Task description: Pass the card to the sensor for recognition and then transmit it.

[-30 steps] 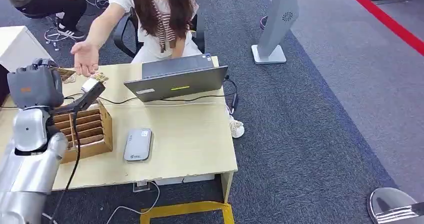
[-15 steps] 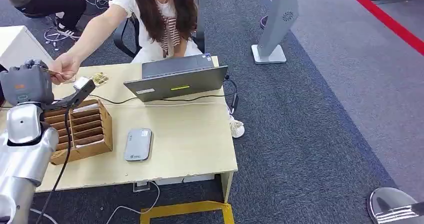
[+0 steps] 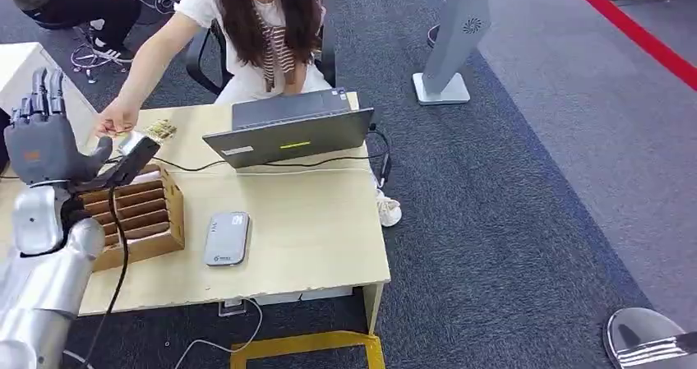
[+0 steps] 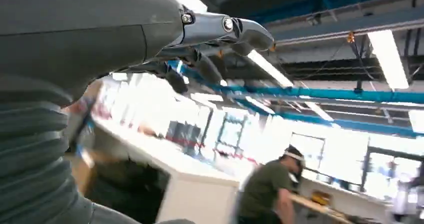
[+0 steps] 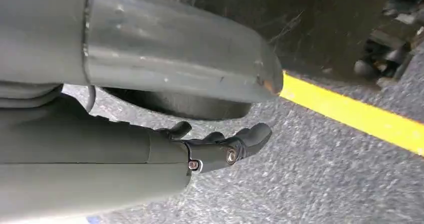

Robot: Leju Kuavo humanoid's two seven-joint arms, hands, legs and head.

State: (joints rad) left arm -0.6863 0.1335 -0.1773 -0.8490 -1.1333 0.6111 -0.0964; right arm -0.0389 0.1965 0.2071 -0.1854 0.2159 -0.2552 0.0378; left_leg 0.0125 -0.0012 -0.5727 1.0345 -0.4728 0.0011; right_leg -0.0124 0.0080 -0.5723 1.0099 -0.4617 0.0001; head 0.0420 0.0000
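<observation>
Silver left hand (image 3: 45, 135) rose with fingers spread and empty while a person's hand (image 3: 113, 122) pinched the card (image 3: 125, 131) at the table's (image 3: 312, 229) far left.

No legible text or labels.

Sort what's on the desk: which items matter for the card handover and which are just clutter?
Job:
card, in the person's hand
grey sensor on the desk
left robot hand, raised, fingers spread, holding nothing
slotted cardboard box

Lying about:
laptop
black cable across the desk
small items beside the person's hand
</observation>
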